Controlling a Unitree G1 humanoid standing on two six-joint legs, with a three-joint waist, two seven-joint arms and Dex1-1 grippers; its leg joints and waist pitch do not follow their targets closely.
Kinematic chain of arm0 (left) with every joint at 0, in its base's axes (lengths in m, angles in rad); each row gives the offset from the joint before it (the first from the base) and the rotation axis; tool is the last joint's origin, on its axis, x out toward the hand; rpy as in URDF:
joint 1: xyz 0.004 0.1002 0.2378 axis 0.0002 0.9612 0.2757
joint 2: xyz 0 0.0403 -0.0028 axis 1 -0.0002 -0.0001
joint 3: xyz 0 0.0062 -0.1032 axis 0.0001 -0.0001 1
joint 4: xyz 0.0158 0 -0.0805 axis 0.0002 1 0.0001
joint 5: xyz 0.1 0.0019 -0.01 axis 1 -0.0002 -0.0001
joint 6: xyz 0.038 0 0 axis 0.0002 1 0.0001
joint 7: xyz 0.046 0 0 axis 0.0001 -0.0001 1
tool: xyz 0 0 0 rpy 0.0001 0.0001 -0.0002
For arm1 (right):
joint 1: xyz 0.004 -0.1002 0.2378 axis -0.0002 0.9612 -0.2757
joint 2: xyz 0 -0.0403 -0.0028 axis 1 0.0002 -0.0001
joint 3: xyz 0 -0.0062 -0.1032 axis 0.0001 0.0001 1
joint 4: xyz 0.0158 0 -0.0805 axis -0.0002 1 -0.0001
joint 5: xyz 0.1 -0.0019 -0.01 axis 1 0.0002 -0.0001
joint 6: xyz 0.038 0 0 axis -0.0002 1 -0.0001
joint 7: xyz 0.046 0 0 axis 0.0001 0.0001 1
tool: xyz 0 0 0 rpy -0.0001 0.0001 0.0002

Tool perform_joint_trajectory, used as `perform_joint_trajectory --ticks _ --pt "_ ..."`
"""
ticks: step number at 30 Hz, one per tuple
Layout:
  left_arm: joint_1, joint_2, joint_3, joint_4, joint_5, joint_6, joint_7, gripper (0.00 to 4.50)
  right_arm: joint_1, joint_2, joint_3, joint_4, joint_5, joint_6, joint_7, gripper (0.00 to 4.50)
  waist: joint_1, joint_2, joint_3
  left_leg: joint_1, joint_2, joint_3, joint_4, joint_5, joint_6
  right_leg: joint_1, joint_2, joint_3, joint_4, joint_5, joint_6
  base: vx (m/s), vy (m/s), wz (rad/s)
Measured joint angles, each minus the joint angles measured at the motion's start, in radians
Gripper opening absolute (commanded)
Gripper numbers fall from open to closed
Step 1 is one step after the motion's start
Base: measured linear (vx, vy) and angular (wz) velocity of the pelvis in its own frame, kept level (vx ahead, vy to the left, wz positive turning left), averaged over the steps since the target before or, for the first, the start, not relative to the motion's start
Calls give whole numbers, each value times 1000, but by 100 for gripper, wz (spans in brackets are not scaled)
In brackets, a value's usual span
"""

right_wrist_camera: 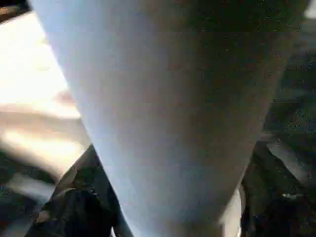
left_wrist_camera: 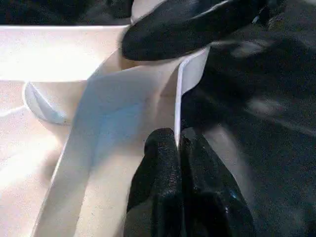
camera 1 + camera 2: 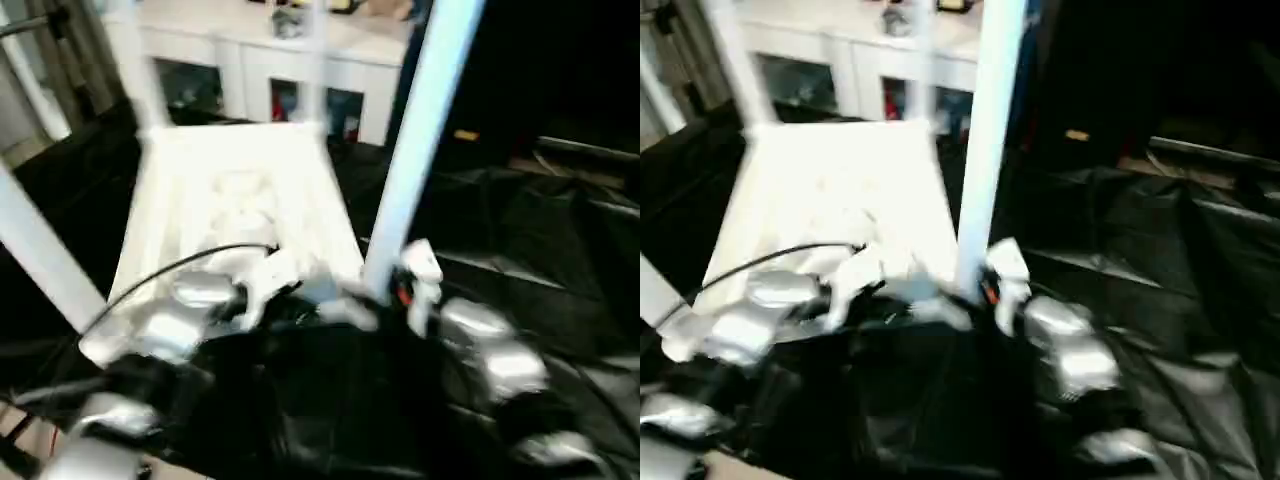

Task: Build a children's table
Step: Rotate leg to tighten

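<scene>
The table top (image 3: 235, 215) lies upside down on black sheeting (image 3: 540, 250), ribs up, with legs standing at its far-left, far-right and near-left sockets. The step in hand looks like seating the near-right leg (image 3: 420, 130). The left tool (image 2: 178, 148) is pinched together on the top's thin near rim, steadying it. The right tool (image 1: 168, 217) straddles the leg's foot, fingers around the tube. Next, I judge, comes the right tool opening and regripping the leg, to turn it into the socket. Open sheeting lies right; a white cabinet (image 3: 290, 60) stands beyond.

black sheet (image 3: 520, 230), upturned table top (image 3: 240, 190)
</scene>
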Motion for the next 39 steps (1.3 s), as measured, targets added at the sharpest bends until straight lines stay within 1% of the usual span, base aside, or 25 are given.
perform_joint_trajectory --ticks 2,3,5,6,8,9,10,12,15,17,19,21,26,31,34,35,37,38,39 --pt "0 -9 1 0 3 5 13 0 0 9 -1 7 -13 -20 -33 270 3 3 -2 0 0 0 0 0 0 0 0 1 0 0 0 0 0 0" --pt "0 -10 1 -1 3 5 13 0 1 9 -1 8 -15 -27 -33 305 3 4 -2 -1 0 0 0 0 0 0 0 1 0 0 0 0 0 0" --pt "1 -10 -8 -6 3 5 12 0 2 9 -1 13 -15 -42 -31 340 4 5 -3 -4 0 0 0 0 0 0 0 1 0 0 1 0 0 0" --pt "1 -10 -9 -8 3 5 11 0 2 10 -1 13 -13 -43 -25 340 4 5 -3 -4 0 0 0 0 0 0 0 1 0 0 0 0 0 0" --pt "3 -9 -7 -11 3 5 6 0 2 10 -6 12 -4 -41 -1 364 4 5 -3 -4 0 0 -1 0 0 0 0 1 0 2 -2 0 0 0" --pt "6 -7 -6 -15 3 5 0 0 2 9 -8 11 -3 -40 11 364 3 5 -3 -4 0 0 -1 0 0 0 0 1 0 2 -2 0 0 0" --pt "8 -6 -5 -18 3 5 -3 0 3 9 -8 11 -3 -40 19 385 2 5 -3 -4 0 0 -1 0 0 -1 0 1 0 2 -2 0 0 0" --pt "11 0 -2 -25 3 3 -16 0 4 5 -8 6 -3 -38 47 396 0 5 -3 -5 0 0 -2 0 0 -1 0 1 0 2 -2 0 0 0" --pt "20 23 1 -41 -15 -1 -56 0 20 -30 5 -24 6 -32 152 396 0 4 -2 -6 0 0 -5 0 0 -3 0 0 0 2 -2 0 0 0" --pt "23 39 1 -46 -24 -9 -88 0 27 -62 17 -41 26 -23 232 396 1 4 -2 -7 1 0 -5 0 0 -3 1 -1 0 1 -1 0 0 0" --pt "25 64 1 -49 -42 -17 -137 0 48 -115 42 -86 45 5 338 396 5 4 -2 -8 1 0 -6 0 0 -4 1 -2 -1 0 -1 0 0 0" --pt "29 91 0 -49 -58 -34 -199 0 60 -182 85 -131 56 26 456 396 10 4 -2 -9 1 0 -5 0 1 -4 1 -2 -1 -2 -1 0 0 0" --pt "29 122 -7 -49 -73 -66 -293 0 55 -262 132 -158 51 33 622 396 12 2 -1 -12 1 0 -4 3 6 -4 0 -2 -2 -3 -2 0 0 0" --pt "33 163 -23 -59 -102 -67 -385 0 50 -279 168 -169 58 37 731 396 12 -2 1 -12 2 0 -4 3 6 -4 0 -3 -1 -3 -2 0 0 0" --pt "34 181 -26 -62 -110 -68 -420 0 46 -281 179 -175 71 53 761 362 11 -4 3 -12 2 1 -3 3 6 -5 0 -3 -1 -3 -2 0 0 0" --pt "34 183 -26 -62 -110 -70 -428 0 45 -281 179 -175 73 55 765 362 12 -5 3 -12 2 1 -3 3 6 -5 0 -3 -1 -3 -2 0 0 0" --pt "34 188 -26 -62 -111 -77 -439 0 45 -280 179 -175 75 57 772 339 12 -6 3 -13 2 1 -3 3 6 -5 0 -3 -1 -3 -2 0 0 0" --pt "34 190 -26 -62 -112 -79 -442 0 45 -280 179 -175 75 57 775 339 12 -6 3 -13 2 1 -3 3 6 -5 0 -3 -1 -3 -2 0 0 0" --pt "34 192 -26 -62 -113 -80 -446 0 44 -280 179 -175 75 58 776 327 12 -6 4 -13 2 1 -3 3 6 -5 0 -3 -1 -3 -2 0 0 0"
